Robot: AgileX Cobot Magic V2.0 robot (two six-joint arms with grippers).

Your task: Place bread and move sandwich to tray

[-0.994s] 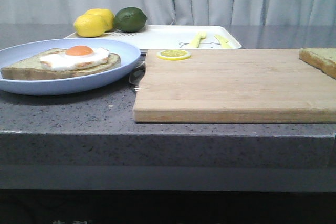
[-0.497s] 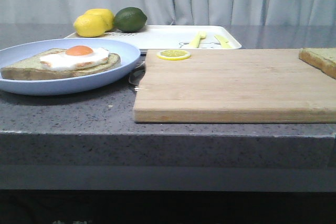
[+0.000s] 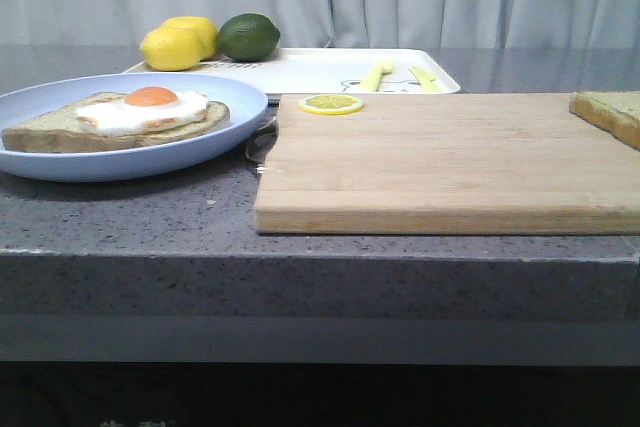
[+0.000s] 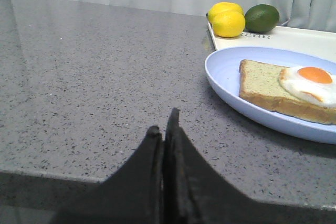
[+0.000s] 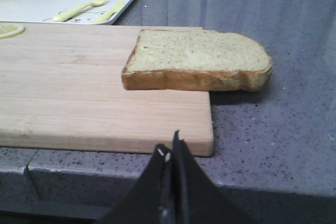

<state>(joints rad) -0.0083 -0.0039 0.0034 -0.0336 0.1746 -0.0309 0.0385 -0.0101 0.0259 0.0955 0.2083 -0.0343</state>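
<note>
The plain thick bread lies on the right end of the wooden cutting board, overhanging its edge; the front view shows only its corner. A flatter slice topped with a fried egg, the sandwich, rests on a round pale-blue plate. The white tray stands behind the board. My left gripper is shut and empty near the table's front edge, left of the plate. My right gripper is shut and empty, in front of the board's right corner. Neither gripper shows in the front view.
Two lemons and an avocado sit at the tray's back left. A yellow fork and knife lie on the tray. A lemon slice rests on the board's far left corner. Grey curtains hang behind.
</note>
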